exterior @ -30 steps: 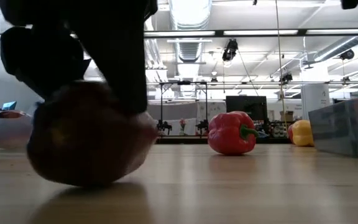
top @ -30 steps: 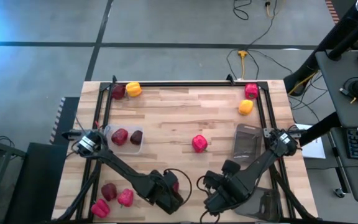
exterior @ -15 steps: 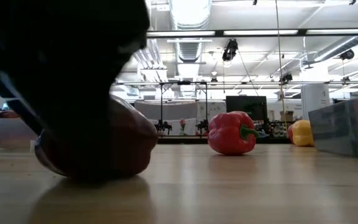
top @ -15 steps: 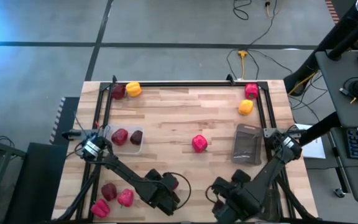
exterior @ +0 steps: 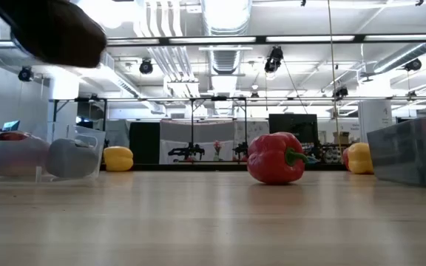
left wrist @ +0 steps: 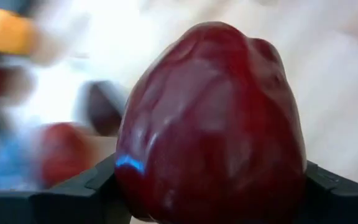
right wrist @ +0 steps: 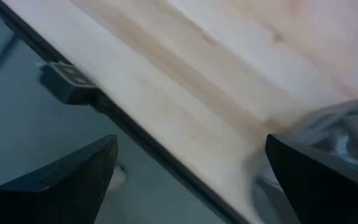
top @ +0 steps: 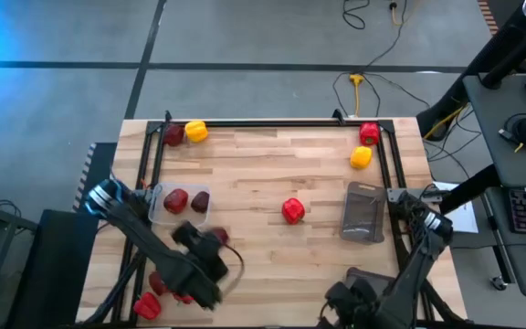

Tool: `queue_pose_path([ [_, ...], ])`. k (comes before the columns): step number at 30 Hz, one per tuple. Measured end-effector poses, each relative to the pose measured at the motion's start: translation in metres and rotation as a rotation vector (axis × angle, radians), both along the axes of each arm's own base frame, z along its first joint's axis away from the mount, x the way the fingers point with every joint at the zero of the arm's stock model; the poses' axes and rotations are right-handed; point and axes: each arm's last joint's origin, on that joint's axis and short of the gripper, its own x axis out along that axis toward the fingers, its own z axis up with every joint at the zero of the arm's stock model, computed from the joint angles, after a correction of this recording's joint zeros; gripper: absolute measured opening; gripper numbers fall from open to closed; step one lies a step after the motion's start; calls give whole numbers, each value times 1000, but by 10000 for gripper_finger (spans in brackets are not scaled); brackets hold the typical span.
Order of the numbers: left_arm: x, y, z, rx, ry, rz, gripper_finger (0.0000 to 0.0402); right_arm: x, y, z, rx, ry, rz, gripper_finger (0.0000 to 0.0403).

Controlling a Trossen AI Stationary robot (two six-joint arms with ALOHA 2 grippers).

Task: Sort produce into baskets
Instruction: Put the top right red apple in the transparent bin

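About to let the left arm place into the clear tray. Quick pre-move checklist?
1. Grip on the dark maroon apple: ok, the left gripper is shut on it, fingers on both sides in the left wrist view.
2. Apple off the table: ok, the low view shows no apple on the near boards.
3. Room in the clear tray: cannot tell, two dark fruits already lie in it.
4. Colour match: ok, the tray holds dark red pieces like the one held.
5. Right gripper out of the way: ok, open, at the table's near edge on the right.
6. Red pepper mid-table off the path: ok.
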Motion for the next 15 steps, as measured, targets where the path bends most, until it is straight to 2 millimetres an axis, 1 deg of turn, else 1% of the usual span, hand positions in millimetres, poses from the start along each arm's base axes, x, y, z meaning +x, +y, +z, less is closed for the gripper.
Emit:
queue_pose_path([
  [2, -18, 19, 12, 16, -1, 35, 270, 5, 7, -9, 20, -14, -2, 400],
  [3, -26, 29, 15, 9, -11, 50, 270, 7, 10, -14, 25, -15, 1, 400],
  [5, -43, 49, 13, -4, -22, 89, 270, 12, 15, -25, 23, -17, 10, 400],
  [8, -66, 78, -1, -60, 10, 178, 270, 19, 21, -40, 22, -17, 12, 400],
  [10, -77, 93, -11, -119, 20, 223, 270, 22, 25, -47, 31, -24, 13, 400],
  [13, -85, 110, -24, -187, 0, 271, 272, 28, 25, -52, 40, -14, 28, 400],
  [15, -87, 119, -31, -207, -24, 293, 276, 31, 22, -52, 36, -1, 41, 400],
])
